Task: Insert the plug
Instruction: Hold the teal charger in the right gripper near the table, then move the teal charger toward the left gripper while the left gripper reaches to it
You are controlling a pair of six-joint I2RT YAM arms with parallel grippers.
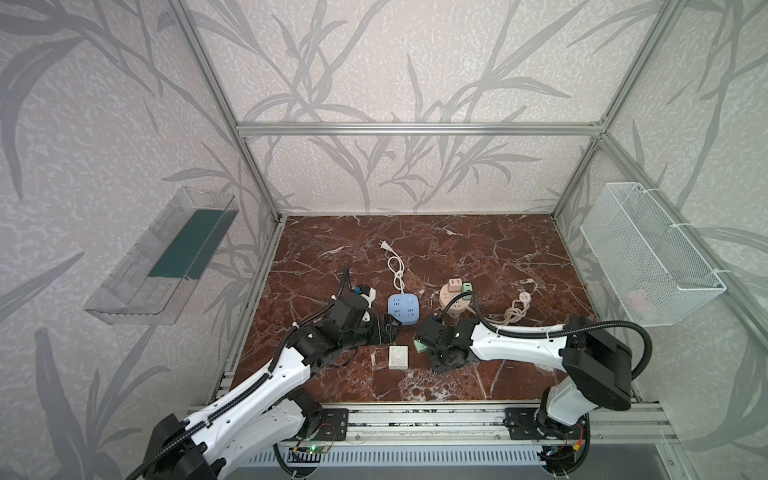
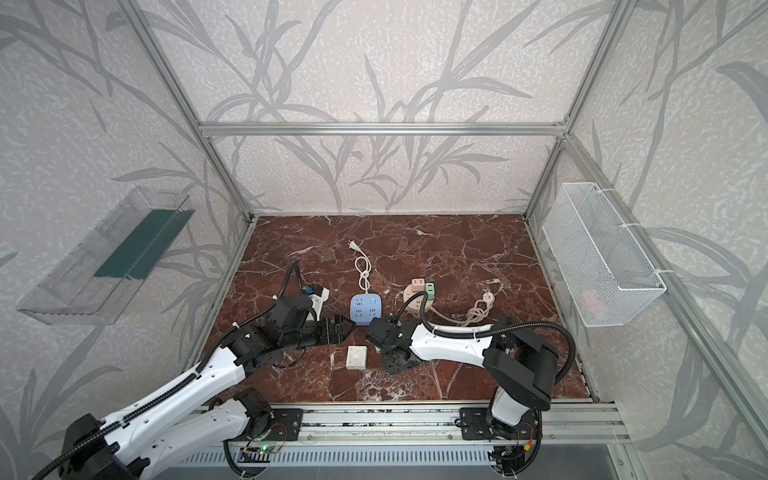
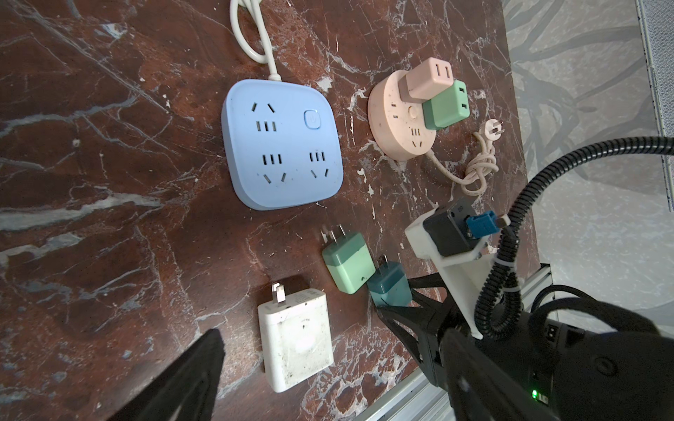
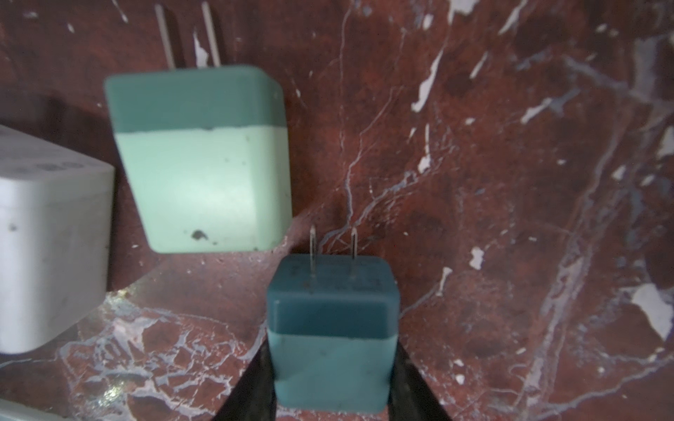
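Where blue power strip lies, red marble tabletop, leaf-patterned walls

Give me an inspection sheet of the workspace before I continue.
Surface: red-brown marble tabletop.
Job's things: dark teal plug adapter in the right gripper, prongs free; blue power strip, sockets all free; pink round power strip carrying a pink adapter and a green adapter.
Clutter: light green adapter and white adapter lying near the held one.
Grippers: left gripper open, beside the blue power strip; right gripper shut on the dark teal plug adapter.
Cables: white cord looped behind the blue power strip; beige cord bundled beside the pink round power strip.
Surroundings: clear wall shelf, white mesh basket, aluminium frame.
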